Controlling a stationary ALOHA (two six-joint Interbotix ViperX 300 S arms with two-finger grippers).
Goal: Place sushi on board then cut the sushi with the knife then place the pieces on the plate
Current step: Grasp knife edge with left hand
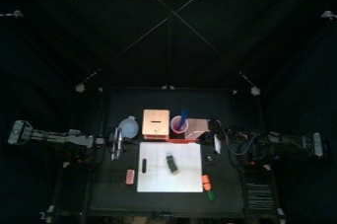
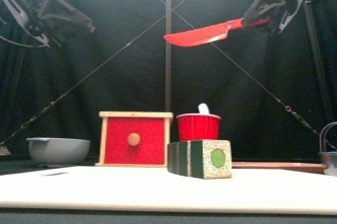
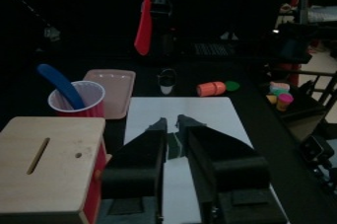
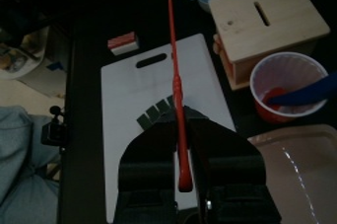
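Status: the dark green toy sushi roll [image 2: 200, 158] sits on the white plastic cutting board [image 1: 184, 174], roughly mid-board, so we count step one as done. The right gripper [image 2: 267, 15] has its fingers pinched on the handle of the red toy knife [image 2: 208, 34]. The blade is high above the board, tilted, well apart from the roll and touching nothing. The right wrist view shows the blade hanging over the board. From the front the roll looks like one uncut block, so we judge the cut not yet started. The left gripper [image 3: 172, 122] hovers near the board's left edge with its fingers spread, holding nothing. We'd expect it to steady the roll, but that's our guess. The flat pink tray [image 3: 108, 88] lies at the back of the tabletop just beside the red plastic cup [image 2: 199, 126], which holds the blue toy knife [image 3: 55, 78]. We see no sushi pieces on the tray. The pale wooden box with the red drawer front [image 2: 134, 139] and the blue-grey bowl [image 2: 58, 149] stand at the back left, out of the way. A couple of small toy foods [image 3: 215, 88] lie on the tabletop beside the board. Remaining: bring the knife down, cut through the roll, move the pieces to the tray. We put it at roughly a third through.
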